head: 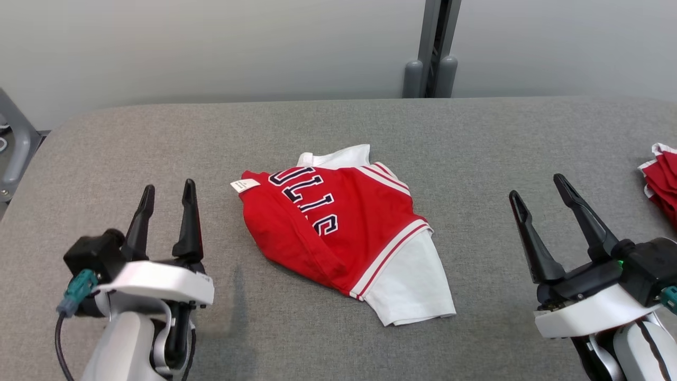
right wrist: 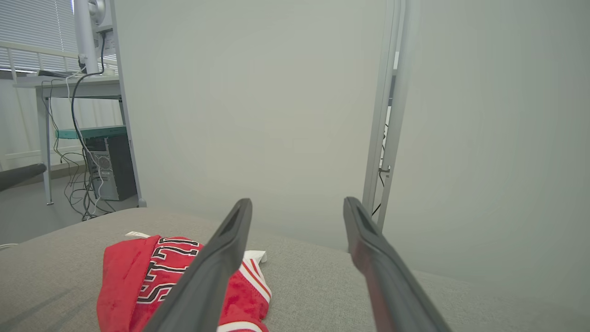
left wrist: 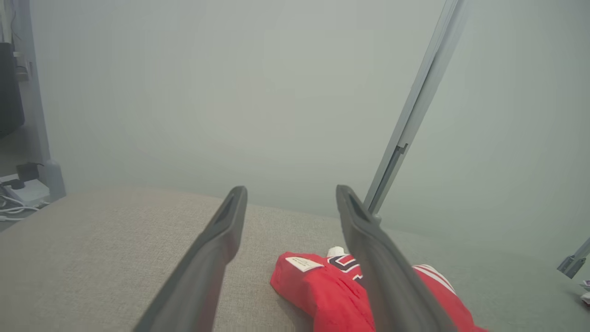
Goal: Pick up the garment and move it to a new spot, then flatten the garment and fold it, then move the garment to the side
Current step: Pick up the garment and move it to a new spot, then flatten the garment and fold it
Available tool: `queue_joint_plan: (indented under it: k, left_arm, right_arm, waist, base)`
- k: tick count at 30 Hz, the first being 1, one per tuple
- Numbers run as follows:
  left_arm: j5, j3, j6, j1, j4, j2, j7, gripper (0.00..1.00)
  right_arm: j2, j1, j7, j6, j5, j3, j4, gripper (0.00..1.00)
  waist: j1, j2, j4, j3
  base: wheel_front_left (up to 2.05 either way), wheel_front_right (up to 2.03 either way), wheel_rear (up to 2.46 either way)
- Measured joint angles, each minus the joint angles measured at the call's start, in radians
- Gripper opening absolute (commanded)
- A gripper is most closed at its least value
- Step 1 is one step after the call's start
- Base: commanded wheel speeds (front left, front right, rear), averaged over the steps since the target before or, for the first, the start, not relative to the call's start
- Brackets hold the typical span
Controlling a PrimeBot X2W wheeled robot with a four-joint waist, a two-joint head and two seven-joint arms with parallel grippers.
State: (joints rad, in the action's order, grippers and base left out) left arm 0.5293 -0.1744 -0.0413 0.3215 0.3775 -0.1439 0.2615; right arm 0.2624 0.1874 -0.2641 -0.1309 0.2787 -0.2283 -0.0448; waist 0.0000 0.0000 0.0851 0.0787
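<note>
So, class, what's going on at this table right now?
A two-armed robot is dealing with a red and white jersey, which lies loosely bunched in the middle of the grey table, lettering up. Neither gripper holds it: the left gripper and the right gripper sit open on either side, clear of the cloth. Another red cloth lies at the table's right edge.
</note>
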Motion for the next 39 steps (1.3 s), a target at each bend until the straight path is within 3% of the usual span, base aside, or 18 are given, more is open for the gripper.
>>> queue_joint_plan:
  k: [9, 13, 19, 29, 39]
  left_arm:
    - [-0.108, 0.158, 0.059, -0.208, -0.165, 0.086, 0.0, 1.0]
    - [-0.12, 0.166, 0.076, -0.233, -0.186, 0.094, 0.0, 1.0]
    - [-0.1, 0.112, 0.06, -0.226, -0.205, 0.095, 0.0, 1.0]
    - [-0.045, 0.019, 0.012, -0.189, -0.218, 0.095, 0.0, 1.0]
    - [-0.003, -0.062, -0.013, -0.163, -0.227, 0.095, 0.0, 1.0]
  right_arm:
    - [-0.007, -0.049, 0.0, 0.0, 0.0, 0.026, -0.003, 1.0]
    - [-0.004, -0.053, 0.0, 0.0, 0.002, 0.025, -0.011, 1.0]
    - [0.042, 0.008, 0.0, 0.0, 0.025, -0.019, -0.071, 1.0]
    - [0.172, 0.317, 0.019, 0.0, 0.222, -0.264, -0.377, 1.0]
    - [0.288, 0.528, 0.091, 0.0, 0.474, -0.538, -0.527, 1.0]
  waist:
    - [0.0, 0.0, 0.003, -0.023]
    - [0.0, 0.0, 0.022, -0.017]
    - [0.0001, 0.0, 0.065, 0.017]
    - [0.0, 0.0, 0.179, 0.113]
    - [0.0, 0.0, 0.288, 0.178]
  base:
    - [0.0, 0.0, 0.0]
    - [0.0, 0.0, 0.0]
    - [0.0, 0.0, 0.0]
    - [0.0, 0.0, 0.0]
    - [0.0, 0.0, 0.0]
